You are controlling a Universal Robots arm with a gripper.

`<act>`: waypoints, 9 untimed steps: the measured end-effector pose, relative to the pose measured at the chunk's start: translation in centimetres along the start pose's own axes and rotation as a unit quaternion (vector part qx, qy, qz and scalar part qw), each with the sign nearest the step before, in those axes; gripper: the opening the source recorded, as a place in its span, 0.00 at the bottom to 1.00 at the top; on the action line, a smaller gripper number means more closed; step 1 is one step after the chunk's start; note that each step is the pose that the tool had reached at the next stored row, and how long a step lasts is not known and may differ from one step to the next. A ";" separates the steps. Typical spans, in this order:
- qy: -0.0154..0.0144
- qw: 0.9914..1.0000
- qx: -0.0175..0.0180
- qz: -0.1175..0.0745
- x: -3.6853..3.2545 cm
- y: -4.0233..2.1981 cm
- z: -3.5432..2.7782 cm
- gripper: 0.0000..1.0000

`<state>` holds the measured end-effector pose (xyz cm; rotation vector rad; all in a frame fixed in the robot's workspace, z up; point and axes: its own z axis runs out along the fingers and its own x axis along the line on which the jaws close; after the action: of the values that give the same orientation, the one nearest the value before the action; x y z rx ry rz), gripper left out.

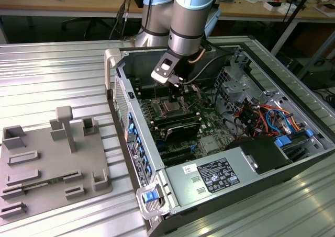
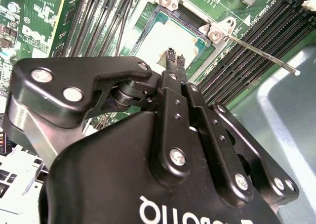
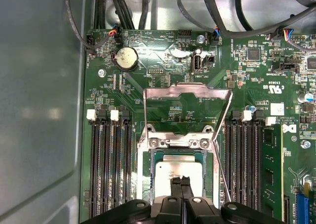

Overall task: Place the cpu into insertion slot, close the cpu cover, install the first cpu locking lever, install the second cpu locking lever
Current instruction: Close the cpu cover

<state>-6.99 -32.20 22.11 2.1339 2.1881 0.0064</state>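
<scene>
Black linkage of the hand (image 3: 181, 183) sat closest to the lens in both wrist views. Its two fingers were drawn together with nothing between them, tips poised over the cpu (image 3: 167, 170); whether they actually touched its silvery top was hard to tell. That chip lay flat inside the insertion slot (image 3: 146, 167), so the first step looked done. Just beyond it the cpu cover (image 3: 187, 88) stood raised on its hinge, its cut-out frame tilted away from the socket and not yet lowered. One thin locking lever (image 2: 261, 52) jutted free beside the socket, unlatched. Judging from this, closing the cover was the step in hand. It would call for the frame to be tipped down squarely over the chip, with the lever clear of its path. Long black memory slots (image 3: 111, 169) flanked the socket, and farther off a coin cell (image 3: 126, 58) sat on the green board (image 3: 163, 46).
</scene>
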 end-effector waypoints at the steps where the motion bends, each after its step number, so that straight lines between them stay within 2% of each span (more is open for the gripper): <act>1: 0.000 1.000 0.000 0.000 0.00 0.00 -0.01 0.11; 9: 0.000 1.000 0.000 0.000 -0.01 0.03 -0.06 0.11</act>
<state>-6.97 -32.20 22.17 2.1339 2.1880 0.0061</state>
